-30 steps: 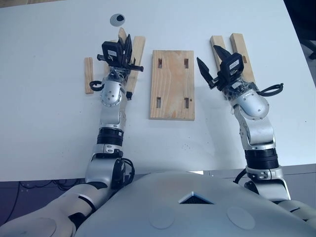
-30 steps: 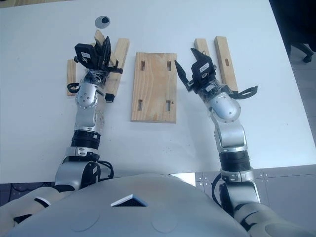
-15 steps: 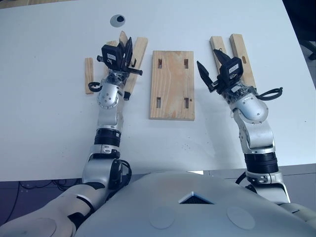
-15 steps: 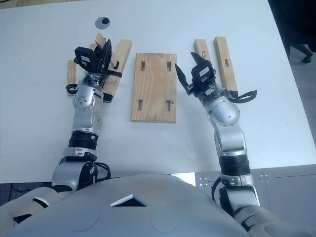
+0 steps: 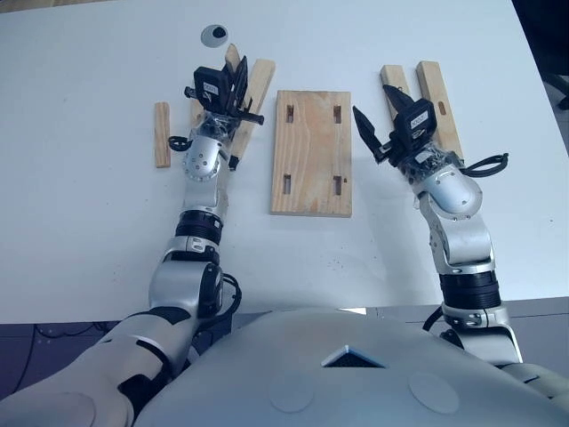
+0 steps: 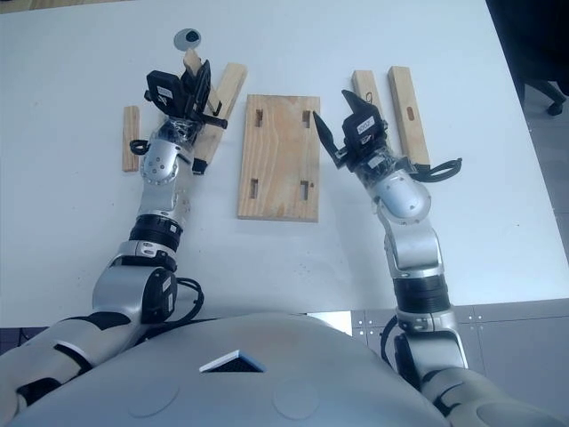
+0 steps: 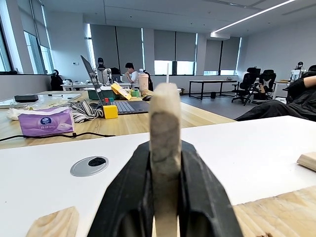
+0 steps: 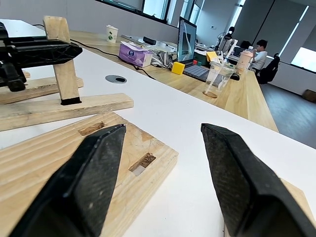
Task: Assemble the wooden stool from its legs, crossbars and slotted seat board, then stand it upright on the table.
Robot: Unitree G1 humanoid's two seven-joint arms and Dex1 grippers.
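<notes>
Left wrist view has the left end effector (image 7: pixel 166 154) clamped on a wooden stick (image 7: pixel 165 108), held upright over the white worktop (image 5: pixel 89 222), left of the slotted seat board (image 5: pixel 309 169). A long stick (image 5: pixel 259 82) lies just beside it, a short stick (image 5: pixel 161 133) farther left. The right end effector (image 5: pixel 372 101) hangs open by the board's right edge, near an inner stick (image 5: pixel 391 78) and an outer stick (image 5: pixel 436 98).

Silver arms, black bands, black left tool (image 5: pixel 235 80), right tool (image 5: pixel 372 100), looped cables
</notes>
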